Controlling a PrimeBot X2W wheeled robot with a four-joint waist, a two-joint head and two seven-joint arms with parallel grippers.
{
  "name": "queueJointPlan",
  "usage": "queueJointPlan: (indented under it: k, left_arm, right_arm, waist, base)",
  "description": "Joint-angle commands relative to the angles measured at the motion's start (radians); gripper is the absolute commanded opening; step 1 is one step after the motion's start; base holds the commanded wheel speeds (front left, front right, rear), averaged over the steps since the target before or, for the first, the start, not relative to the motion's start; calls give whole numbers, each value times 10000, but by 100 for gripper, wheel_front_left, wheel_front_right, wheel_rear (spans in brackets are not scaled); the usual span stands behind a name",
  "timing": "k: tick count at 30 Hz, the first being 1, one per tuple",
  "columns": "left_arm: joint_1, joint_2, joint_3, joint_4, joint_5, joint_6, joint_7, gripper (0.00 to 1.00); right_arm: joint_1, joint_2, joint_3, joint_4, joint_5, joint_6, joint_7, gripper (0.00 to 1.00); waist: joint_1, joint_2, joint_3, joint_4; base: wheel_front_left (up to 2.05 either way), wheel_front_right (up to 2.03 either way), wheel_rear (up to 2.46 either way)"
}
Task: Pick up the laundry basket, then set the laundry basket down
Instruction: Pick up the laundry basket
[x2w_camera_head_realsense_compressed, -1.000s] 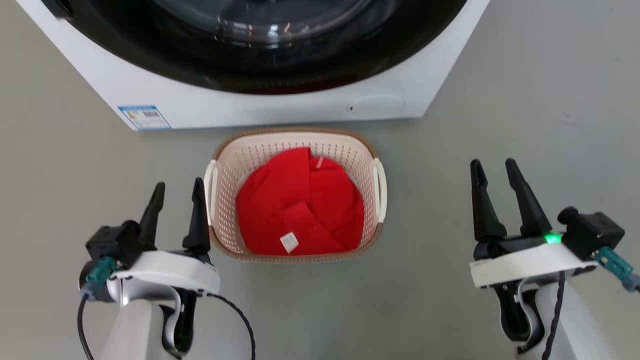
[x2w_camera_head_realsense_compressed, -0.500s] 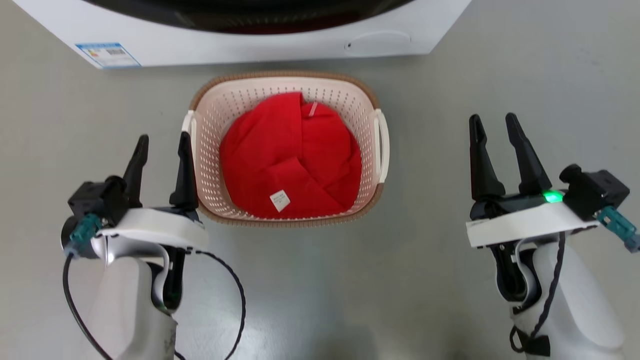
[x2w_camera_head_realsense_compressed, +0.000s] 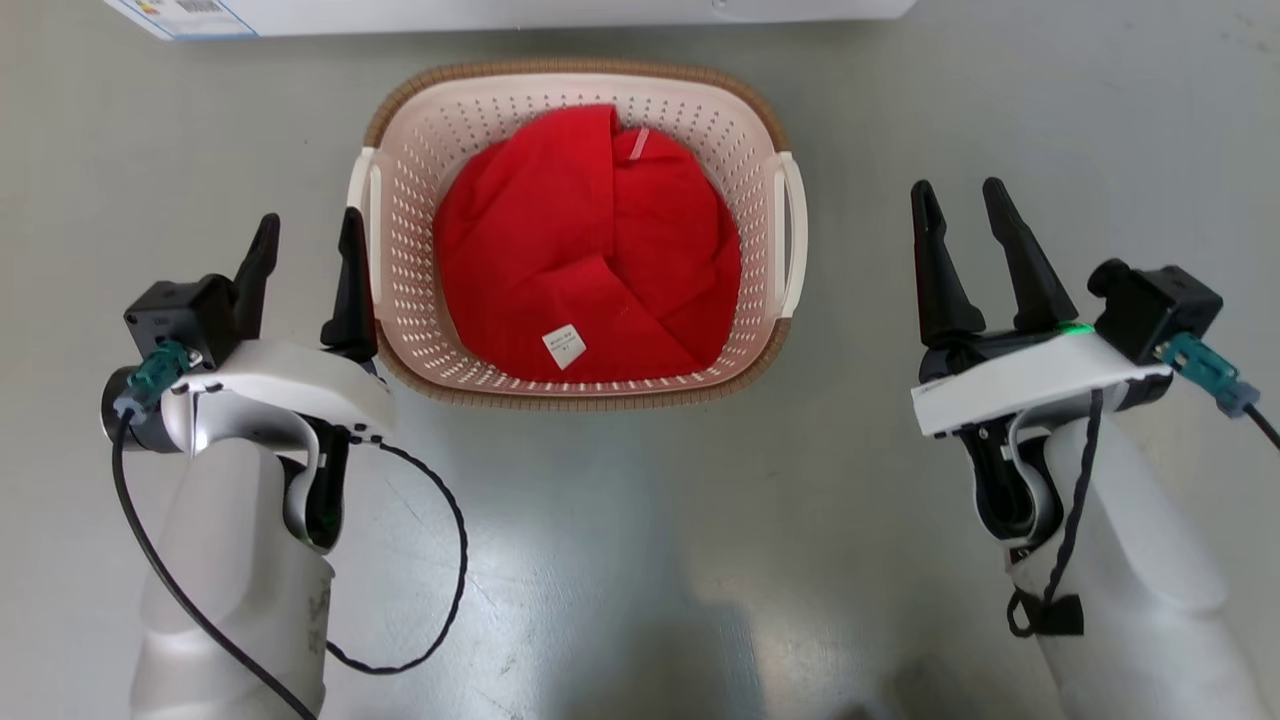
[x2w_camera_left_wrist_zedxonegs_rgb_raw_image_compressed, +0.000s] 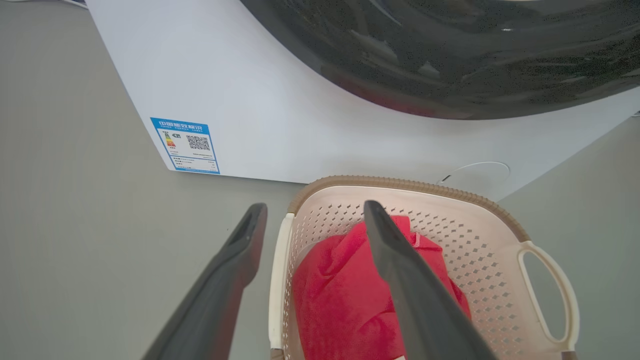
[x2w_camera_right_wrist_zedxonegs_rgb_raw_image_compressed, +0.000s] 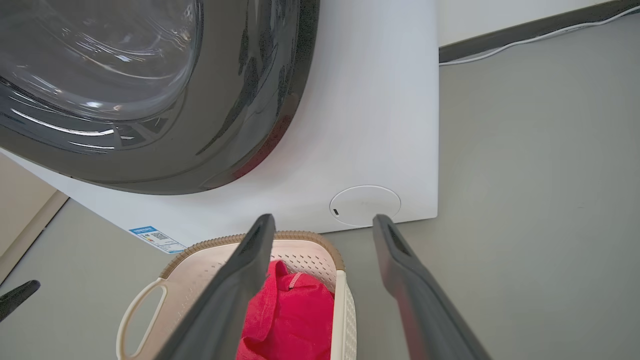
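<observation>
Floor (x2w_camera_head_realsense_compressed: 640, 560): smooth grey, faint sheen. Washer (x2w_camera_right_wrist_zedxonegs_rgb_raw_image_compressed: 380, 125): white, dark glass door (x2w_camera_right_wrist_zedxonegs_rgb_raw_image_compressed: 150, 90), blue label (x2w_camera_left_wrist_zedxonegs_rgb_raw_image_compressed: 186, 145). Dark skirting (x2w_camera_right_wrist_zedxonegs_rgb_raw_image_compressed: 525, 31) behind, white cable (x2w_camera_right_wrist_zedxonegs_rgb_raw_image_compressed: 525, 39) alongside.

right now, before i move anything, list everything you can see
laundry basket: 1, cream with brown rim and white side handles, on the floor in front of the washing machine
red cloth: 1, red, bundled inside the laundry basket
tag: 1, white, on the red cloth
washing machine: 1, white with a dark round door, behind the laundry basket
energy label: 1, blue and white, low on the machine's front
round cap: 1, white, low on the machine's front, opposite corner
floor: grey, under everything
left end effector: 1, dark fingers, open, at the basket's left handle
right end effector: 1, dark fingers, open, apart from the basket's right side
</observation>
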Motion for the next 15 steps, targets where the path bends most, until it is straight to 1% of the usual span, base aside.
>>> queueJointPlan:
  k: [1,6,10,15]
  left_arm:
    - [-140,299,284,-49,33,-66,-49,100]
    - [-682,473,268,615,160,-105,-49,100]
    - [-1121,579,214,1283,313,-83,-49,100]
    - [-1742,642,173,2158,339,-86,-49,100]
  right_arm:
    - [-17,42,233,-39,130,73,-93,100]
    - [-575,33,559,716,314,73,-93,100]
    - [-1123,-74,1036,1633,292,73,-93,100]
    - [-1814,-58,1349,2578,454,73,-93,100]
  waist:
    - [0,0,153,-18]
    - [0,0,597,-52]
    - [0,0,933,-64]
    - [0,0,1296,-33]
  base:
    - [0,0,0]
    - [0,0,0]
    - [0,0,0]
    - [0,0,0]
